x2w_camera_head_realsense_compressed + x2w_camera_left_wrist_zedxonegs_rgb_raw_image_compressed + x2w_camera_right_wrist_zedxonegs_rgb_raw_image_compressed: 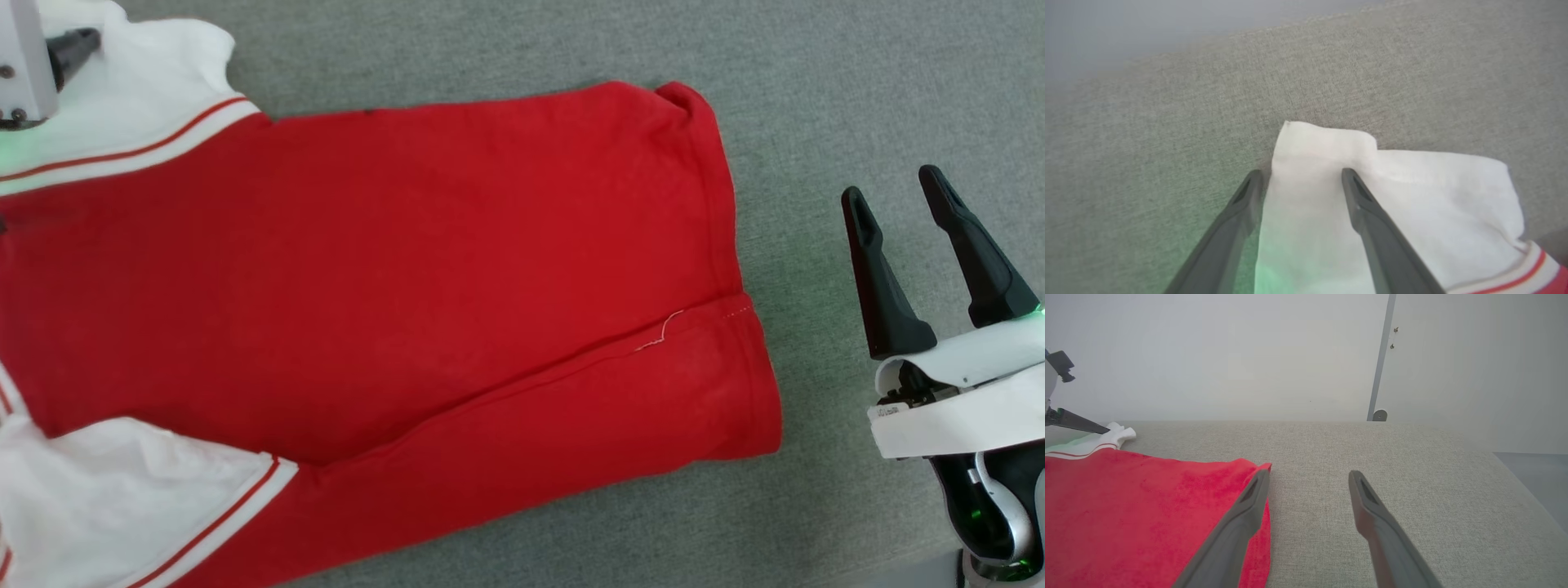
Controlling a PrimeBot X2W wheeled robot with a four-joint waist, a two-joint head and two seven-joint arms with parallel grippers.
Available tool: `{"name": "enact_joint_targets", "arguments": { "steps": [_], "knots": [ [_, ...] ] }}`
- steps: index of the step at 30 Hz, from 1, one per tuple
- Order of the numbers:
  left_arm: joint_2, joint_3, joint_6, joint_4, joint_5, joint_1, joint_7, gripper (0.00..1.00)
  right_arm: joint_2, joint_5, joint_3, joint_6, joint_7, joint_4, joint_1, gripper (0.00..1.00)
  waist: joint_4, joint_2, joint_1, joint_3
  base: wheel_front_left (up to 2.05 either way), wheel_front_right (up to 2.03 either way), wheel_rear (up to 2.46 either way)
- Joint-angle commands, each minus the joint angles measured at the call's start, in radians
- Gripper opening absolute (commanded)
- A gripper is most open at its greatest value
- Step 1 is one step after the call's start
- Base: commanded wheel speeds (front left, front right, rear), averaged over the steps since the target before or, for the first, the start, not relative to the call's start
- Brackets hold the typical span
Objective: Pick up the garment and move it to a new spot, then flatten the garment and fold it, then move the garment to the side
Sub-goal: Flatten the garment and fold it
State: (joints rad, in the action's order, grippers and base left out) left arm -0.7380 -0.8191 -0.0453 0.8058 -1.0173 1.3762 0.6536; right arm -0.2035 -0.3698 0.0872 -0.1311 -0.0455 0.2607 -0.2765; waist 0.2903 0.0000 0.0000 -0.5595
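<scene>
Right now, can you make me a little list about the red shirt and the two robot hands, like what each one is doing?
shirt: red garment, lying spread out on the grey cloth surface
left hand: open, a white sleeve between its fingers
right hand: open, holding nothing, beside the shirt's hem

Red garment [392, 261] on grey surface [816, 82]

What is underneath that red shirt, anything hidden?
The red shirt lies on a grey woven surface, which shows around it. Whatever sits directly beneath the cloth is covered, so I cannot tell.
</scene>
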Motion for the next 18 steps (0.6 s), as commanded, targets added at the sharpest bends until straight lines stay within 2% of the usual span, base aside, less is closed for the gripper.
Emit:
{"name": "enact_joint_targets", "arguments": {
  "steps": [1,6,7,8,9,14,18],
  "knots": [
    [0.003,-0.004,-0.002,0.006,0.005,0.012,0.006,1.0,0.003,-0.006,0.001,0.001,0.005,-0.003,-0.007,1.0,0.01,0.0,0.0,-0.011,0.0,0.0,0.0],
    [0.031,-0.019,0.0,0.063,0.004,0.014,0.037,1.0,0.007,-0.017,0.006,0.001,-0.006,-0.011,-0.019,1.0,0.017,0.0,0.0,-0.021,0.0,0.0,0.0],
    [0.036,-0.022,0.002,0.073,0.006,0.015,0.038,0.93,0.008,-0.024,0.008,0.001,-0.012,-0.012,-0.019,1.0,0.018,0.0,0.0,-0.022,0.0,0.0,0.0],
    [0.041,-0.024,0.001,0.083,0.005,0.014,0.043,0.3,0.01,-0.03,0.011,0.001,-0.02,-0.014,-0.018,1.0,0.019,0.0,0.0,-0.023,0.0,0.0,0.0],
    [0.046,-0.027,-0.004,0.091,0.002,0.014,0.05,0.0,0.01,-0.038,0.014,0.001,-0.035,-0.017,-0.019,1.0,0.019,0.0,0.0,-0.024,0.0,0.0,0.0],
    [0.062,-0.022,-0.021,0.119,-0.006,0.028,0.032,0.0,0.015,-0.082,0.024,0.001,-0.142,-0.012,-0.04,1.0,0.011,0.0,0.0,-0.02,0.0,0.0,0.0],
    [0.081,-0.02,-0.028,0.139,-0.013,0.038,0.023,0.0,0.024,-0.101,0.019,0.001,-0.275,-0.013,-0.091,1.0,-0.004,0.0,0.0,-0.011,0.0,0.0,0.0]
  ]
}}
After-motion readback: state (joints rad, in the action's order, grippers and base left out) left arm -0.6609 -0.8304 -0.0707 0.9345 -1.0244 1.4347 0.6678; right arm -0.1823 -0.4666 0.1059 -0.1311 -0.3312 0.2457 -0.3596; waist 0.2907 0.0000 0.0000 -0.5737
